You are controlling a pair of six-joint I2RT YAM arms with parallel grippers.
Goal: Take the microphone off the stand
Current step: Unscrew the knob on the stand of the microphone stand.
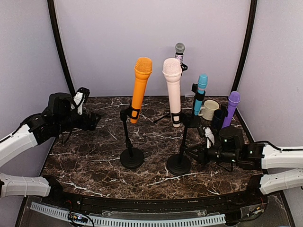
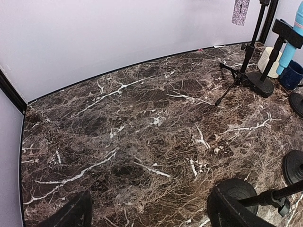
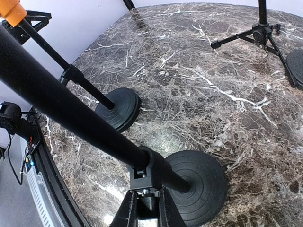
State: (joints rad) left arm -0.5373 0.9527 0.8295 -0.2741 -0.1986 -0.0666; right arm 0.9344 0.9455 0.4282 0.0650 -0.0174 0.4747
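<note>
the pink microphone point(image 1: 172, 87) stands upright in the clip of its stand point(image 1: 179, 164), just right of the orange microphone point(image 1: 140, 85). the right gripper point(image 3: 147, 208) is clamped on that stand's pole, low near the base. the left gripper point(image 2: 149, 210) hangs with fingers spread wide, well left of the stand.

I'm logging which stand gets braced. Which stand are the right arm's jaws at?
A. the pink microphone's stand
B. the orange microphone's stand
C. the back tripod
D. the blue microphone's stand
A: in the top view the right jaws sit at the foot of the pink microphone's stand, and the wrist view shows them on its collar, the orange microphone's stand apart.
</note>
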